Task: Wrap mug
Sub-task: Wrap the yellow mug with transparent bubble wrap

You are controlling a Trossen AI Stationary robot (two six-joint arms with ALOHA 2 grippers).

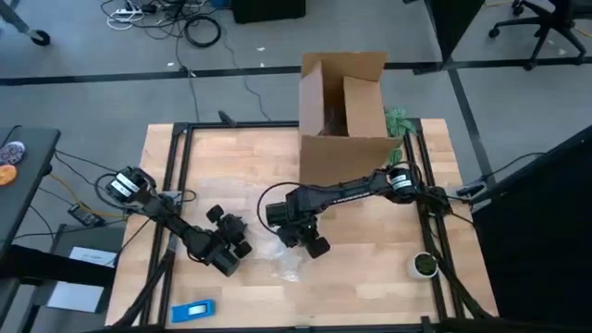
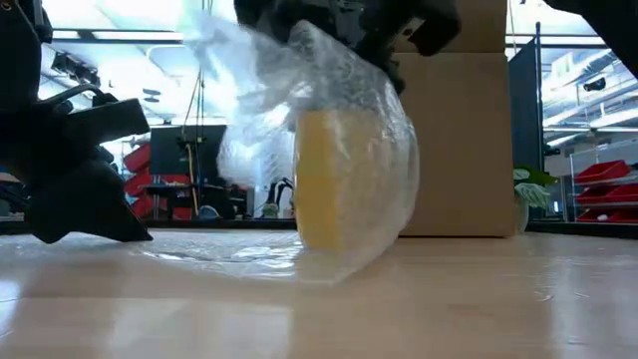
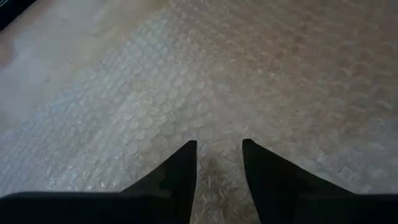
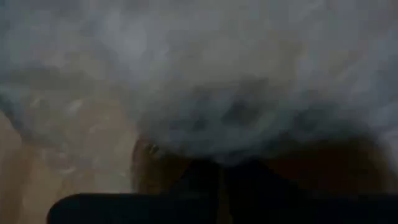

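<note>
The yellow mug (image 2: 331, 184) stands upright on the table, seen through a sheet of clear bubble wrap (image 2: 349, 120) that is drawn up over and around it. My right gripper (image 2: 349, 20) is above the mug, shut on the wrap. In the high view the right gripper (image 1: 310, 242) hides the mug. The rest of the wrap (image 1: 277, 257) lies flat on the table toward the left. My left gripper (image 3: 219, 146) is open, pointing down at that flat part (image 3: 205, 81), with wrap showing between its fingers. My right gripper holds the bubble wrap by a gathered upper part (image 2: 319, 50), pinched between its shut fingers from above. The wrap hangs down from the fingers over the mug, and its lower part lies on the table. My left gripper stands over the flat wrap (image 3: 217, 180); I cannot tell whether its fingertips touch it.
An open cardboard box (image 1: 342, 111) stands at the table's far side, with a small plant (image 1: 398, 120) beside it. A small dark green round object with a white rim (image 1: 425, 265) sits near the right edge. A blue object (image 1: 194, 310) lies at the near left.
</note>
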